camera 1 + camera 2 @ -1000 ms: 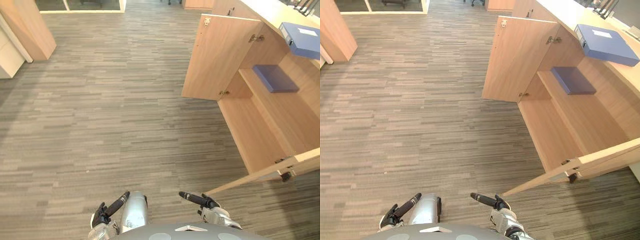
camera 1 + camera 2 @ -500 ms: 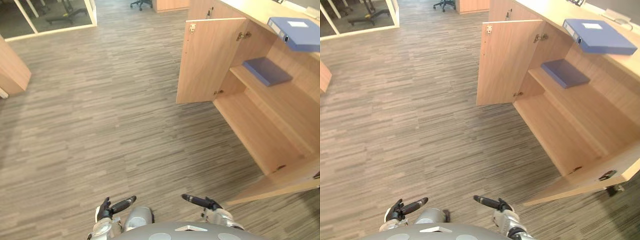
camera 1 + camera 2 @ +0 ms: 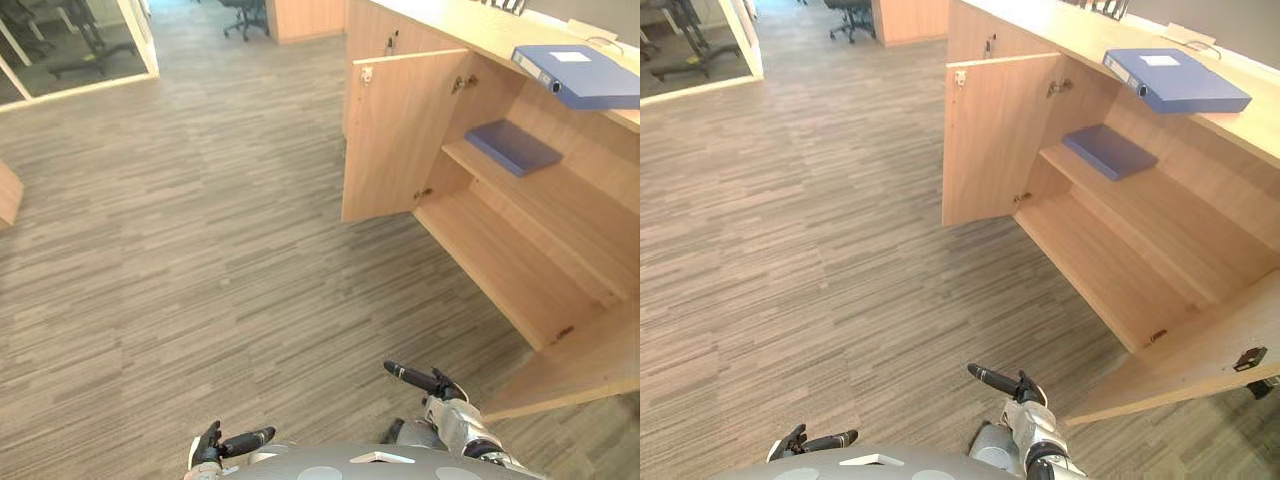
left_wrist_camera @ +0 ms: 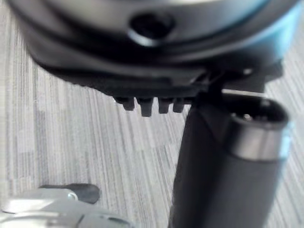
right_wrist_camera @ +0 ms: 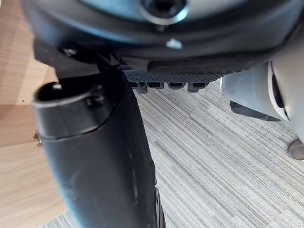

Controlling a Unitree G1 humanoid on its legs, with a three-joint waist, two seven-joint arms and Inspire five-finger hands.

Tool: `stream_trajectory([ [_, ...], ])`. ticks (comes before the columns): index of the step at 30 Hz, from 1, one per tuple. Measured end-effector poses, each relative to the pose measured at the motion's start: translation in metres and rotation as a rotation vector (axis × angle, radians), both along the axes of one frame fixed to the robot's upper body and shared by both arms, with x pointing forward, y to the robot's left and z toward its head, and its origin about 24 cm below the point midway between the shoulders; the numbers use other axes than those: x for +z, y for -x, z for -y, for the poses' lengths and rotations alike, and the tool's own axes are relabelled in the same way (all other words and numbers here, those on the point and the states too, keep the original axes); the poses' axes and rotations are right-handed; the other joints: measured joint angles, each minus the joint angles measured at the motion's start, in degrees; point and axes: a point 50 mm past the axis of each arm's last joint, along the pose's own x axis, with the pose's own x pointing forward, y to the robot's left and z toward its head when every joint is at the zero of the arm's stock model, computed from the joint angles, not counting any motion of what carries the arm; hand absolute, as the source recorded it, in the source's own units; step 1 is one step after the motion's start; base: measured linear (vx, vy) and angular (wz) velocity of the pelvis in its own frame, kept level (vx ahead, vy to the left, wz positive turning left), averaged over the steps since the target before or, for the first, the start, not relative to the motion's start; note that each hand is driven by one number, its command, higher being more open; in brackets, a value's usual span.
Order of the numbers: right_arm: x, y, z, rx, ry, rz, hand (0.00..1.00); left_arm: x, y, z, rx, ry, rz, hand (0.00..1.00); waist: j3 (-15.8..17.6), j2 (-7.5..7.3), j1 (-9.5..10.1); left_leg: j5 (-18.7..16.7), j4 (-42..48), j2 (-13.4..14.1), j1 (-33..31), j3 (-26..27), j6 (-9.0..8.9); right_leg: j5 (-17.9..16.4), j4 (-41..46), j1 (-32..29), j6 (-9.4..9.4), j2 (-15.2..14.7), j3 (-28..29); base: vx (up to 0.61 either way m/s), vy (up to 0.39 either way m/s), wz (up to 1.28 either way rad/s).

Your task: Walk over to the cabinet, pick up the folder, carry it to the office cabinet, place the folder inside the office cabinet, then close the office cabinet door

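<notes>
A blue folder [image 3: 585, 78] lies flat on the top of the light wood office cabinet [image 3: 480, 25] at the right. A second, thinner blue folder [image 3: 512, 147] rests on the upper shelf inside, behind the open left door [image 3: 400, 135]. The cabinet's other door [image 3: 580, 370] hangs open near my right side. My left hand [image 3: 215, 445] and right hand [image 3: 440, 385] hang low over the floor, well short of the cabinet. Both are open and hold nothing, as the left hand [image 4: 152, 102] and right hand [image 5: 161, 83] show up close.
Grey striped carpet [image 3: 200, 250] spreads wide to my left and ahead. A glass partition [image 3: 70, 50] stands at the far left, with an office chair [image 3: 245, 12] and another wooden unit [image 3: 305, 15] at the back. The cabinet's lower shelf [image 3: 500, 260] is bare.
The whole view has swung and advanced, so the cabinet now sits more squarely at the right. The left hand shows lower in the picture, and the right hand sits further right.
</notes>
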Motion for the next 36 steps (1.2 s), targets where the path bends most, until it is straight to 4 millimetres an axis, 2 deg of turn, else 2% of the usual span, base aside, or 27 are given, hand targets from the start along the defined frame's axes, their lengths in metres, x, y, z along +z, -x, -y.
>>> stream_trajectory([
  [2,0.0,-0.001,-0.005,-0.002,-0.01,0.008,1.0,0.0,0.0,-0.003,0.023,-0.005,0.003,1.0,0.4,-0.78,0.11,-1.3,0.0,1.0,0.9,1.4,-2.13,4.4,-7.8,-0.3,-0.34,0.8,-3.0,0.27,-0.156,-0.38],
  [4,0.0,-0.001,-0.009,-0.004,-0.018,0.01,1.0,0.001,-0.002,-0.006,0.037,-0.01,0.011,1.0,0.5,-1.6,0.14,-3.2,0.0,1.2,2.1,2.3,-4.09,7.1,-11.0,-0.3,-2.14,-0.2,-6.2,0.3,-0.182,-0.29],
  [5,0.0,-0.002,-0.008,-0.014,-0.017,0.014,1.0,0.002,-0.005,-0.005,0.031,-0.014,0.015,1.0,0.3,-1.92,0.14,-4.3,0.0,1.9,2.8,2.5,-5.13,10.0,-10.4,-0.3,-4.99,-0.2,-7.4,0.42,-0.246,-0.24],
  [6,0.001,-0.003,-0.005,-0.033,-0.017,0.023,1.0,0.001,-0.011,0.002,0.037,0.004,0.027,1.0,0.0,-0.27,0.02,-5.7,-0.3,4.6,3.2,2.9,-6.84,9.5,-8.7,-0.7,-7.58,2.1,-8.2,0.43,-0.259,-0.24],
  [8,0.001,-0.004,-0.006,-0.038,-0.023,0.024,1.0,0.001,-0.016,0.008,0.034,0.025,0.037,1.0,-0.4,1.02,0.17,-5.3,-0.7,7.5,4.3,3.0,-7.82,5.8,-7.3,-0.9,-8.1,5.6,-8.0,0.46,-0.267,-0.36],
  [9,0.0,-0.004,-0.008,-0.035,-0.03,0.014,1.0,0.001,-0.017,0.008,0.031,0.032,0.04,1.0,-0.4,1.08,0.1,-5.1,0.4,8.9,5.0,2.8,-7.98,4.9,-7.0,-0.1,-8.86,7.2,-7.8,0.54,-0.338,-0.48],
  [11,-0.003,0.001,-0.012,-0.034,-0.047,-0.009,1.0,0.002,-0.02,0.007,0.027,0.039,0.047,1.0,-0.6,0.64,-0.11,-5.3,8.6,11.1,3.6,1.7,-8.19,2.5,-8.0,2.7,-8.6,9.5,-7.1,0.37,-0.245,-0.3],
  [12,-0.005,0.007,-0.012,-0.032,-0.05,-0.029,1.0,0.003,-0.023,0.006,0.031,0.037,0.061,1.0,-1.0,0.18,-0.17,-5.1,18.5,12.4,0.0,0.7,-7.92,2.1,-10.2,4.6,-8.11,10.8,-6.1,0.39,-0.168,-0.3],
  [13,-0.006,0.011,-0.012,-0.025,-0.045,-0.043,1.0,0.004,-0.026,0.004,0.034,0.029,0.079,1.0,-1.2,0.76,-0.03,-4.1,31.7,13.9,-5.1,-0.8,-7.71,2.1,-12.7,6.7,-8.14,12.8,-4.7,0.46,-0.183,-0.42],
  [15,-0.007,0.012,-0.014,0.015,-0.037,-0.061,1.0,0.004,-0.026,0.004,0.045,0.033,0.076,1.0,-1.0,1.6,0.22,-3.8,49.9,16.0,-11.7,-1.6,-7.85,1.9,-15.5,10.1,-8.45,15.6,-1.6,0.4,-0.074,-0.86],
  [16,-0.009,0.013,-0.018,0.044,-0.037,-0.075,1.0,0.004,-0.024,0.003,0.048,0.03,0.07,1.0,-0.9,1.39,0.72,-4.1,57.1,17.0,-14.6,-0.6,-7.48,1.9,-17.0,13.1,-8.4,16.6,0.7,0.35,-0.005,-1.05],
  [17,-0.009,0.013,-0.019,0.054,-0.039,-0.077,1.0,0.004,-0.024,0.002,0.05,0.029,0.071,1.0,-0.6,1.0,1.12,-4.3,59.2,17.2,-15.6,-0.1,-7.31,1.9,-17.6,14.7,-8.33,16.8,2.2,0.32,0.037,-1.08],
  [18,-0.01,0.015,-0.022,0.064,-0.042,-0.087,1.0,0.006,-0.026,-0.003,0.057,0.017,0.081,1.0,-0.3,0.25,1.86,-5.2,60.8,17.2,-17.8,0.6,-6.05,1.8,-19.0,17.6,-7.95,16.8,5.2,0.29,0.085,-1.11],
  [19,-0.01,0.015,-0.024,0.079,-0.041,-0.096,1.0,0.007,-0.027,-0.005,0.074,0.017,0.093,1.0,0.1,-0.5,2.22,-6.8,60.4,16.9,-21.1,0.3,-5.67,1.8,-19.8,19.4,-7.45,16.5,8.1,0.28,0.118,-1.18],
  [20,-0.011,0.015,-0.025,0.082,-0.041,-0.1,1.0,0.007,-0.028,-0.004,0.078,0.018,0.1,1.0,0.0,-0.44,2.56,-7.4,59.2,16.8,-22.8,0.2,-5.57,1.9,-19.8,19.8,-7.24,16.2,9.8,0.27,0.207,-1.38],
  [22,-0.012,0.017,-0.027,0.086,-0.045,-0.113,1.0,0.009,-0.031,-0.004,0.084,0.018,0.124,1.0,0.3,-0.8,3.56,-8.6,51.3,15.6,-26.7,-2.2,-5.5,2.1,-19.6,20.8,-5.8,14.6,14.6,0.26,0.285,-1.33],
  [23,-0.012,0.018,-0.028,0.086,-0.048,-0.121,1.0,0.01,-0.033,-0.005,0.082,0.012,0.14,1.0,0.5,-1.09,3.86,-8.8,43.7,13.7,-27.7,-5.7,-5.93,1.9,-19.5,21.5,-3.8,12.9,17.8,0.28,0.398,-1.23],
  [25,-0.012,0.019,-0.025,0.082,-0.039,-0.121,1.0,0.01,-0.033,-0.003,0.084,0.013,0.143,1.0,0.3,-0.53,3.6,-6.6,29.8,10.8,-27.5,-14.6,-6.85,1.0,-19.7,22.4,-0.88,10.8,21.4,0.32,0.581,-1.19],
  [26,-0.012,0.02,-0.024,0.082,-0.034,-0.114,1.0,0.009,-0.031,-0.001,0.089,0.02,0.132,1.0,0.1,0.08,3.54,0.3,24.5,9.2,-24.8,-16.7,-8.91,0.1,-19.8,23.8,2.35,8.7,24.6,0.23,0.468,-0.83],
  [28,-0.013,0.021,-0.034,0.104,-0.055,-0.112,1.0,0.01,-0.03,-0.009,0.095,-0.013,0.129,1.0,-0.6,-1.56,3.24,0.2,24.3,8.6,-23.9,-14.9,-9.19,0.5,-19.1,23.2,2.58,8.7,24.1,0.21,0.258,-0.56],
  [29,-0.013,0.021,-0.044,0.126,-0.075,-0.113,1.0,0.012,-0.03,-0.016,0.097,-0.039,0.134,1.0,0.0,-3.4,4.08,0.5,29.1,6.4,-24.6,-17.2,-8.68,1.4,-18.3,22.3,0.94,8.7,24.4,0.22,0.251,-0.75],
  [30,-0.013,0.02,-0.046,0.129,-0.081,-0.11,1.0,0.011,-0.027,-0.019,0.122,-0.036,0.123,1.0,0.3,-3.8,4.7,0.3,38.6,2.9,-27.7,-23.2,-9.06,1.5,-18.9,23.1,1.54,6.3,26.5,0.15,0.249,-0.91],
  [31,-0.013,0.02,-0.045,0.129,-0.078,-0.111,1.0,0.011,-0.026,-0.017,0.144,-0.029,0.123,1.0,0.0,-3.69,4.82,-2.3,39.9,2.3,-29.0,-25.9,-8.56,1.9,-19.1,23.4,2.32,6.1,27.7,0.12,0.307,-1.15],
  [32,-0.013,0.02,-0.042,0.125,-0.069,-0.11,1.0,0.006,-0.013,-0.01,0.179,-0.012,0.091,1.0,-0.7,-0.63,4.68,-4.8,33.6,3.2,-27.0,-31.8,-9.5,2.4,-19.9,22.8,3.13,7.4,30.2,0.09,0.401,-1.36],
  [33,-0.013,0.02,-0.041,0.126,-0.067,-0.11,1.0,0.003,-0.005,-0.006,0.18,0.0,0.054,1.0,-0.1,-0.84,4.87,-7.2,34.8,2.4,-26.0,-30.0,-9.35,2.5,-21.0,22.8,4.86,6.1,33.4,0.06,0.382,-1.32],
  [35,-0.014,0.023,-0.043,0.129,-0.077,-0.126,1.0,0.002,-0.002,-0.006,0.168,-0.001,0.039,1.0,-0.3,-1.0,4.52,-7.7,34.5,2.3,-25.8,-26.2,-8.01,5.0,-21.8,21.3,4.65,4.5,35.2,-0.02,0.383,-1.18],
  [36,-0.015,0.026,-0.045,0.132,-0.089,-0.135,1.0,0.002,0.002,-0.009,0.156,-0.014,0.025,1.0,-1.2,-1.65,4.53,-7.7,32.2,2.7,-24.8,-22.2,-7.28,7.9,-22.2,19.3,4.65,3.3,36.8,-0.05,0.384,-1.25],
])
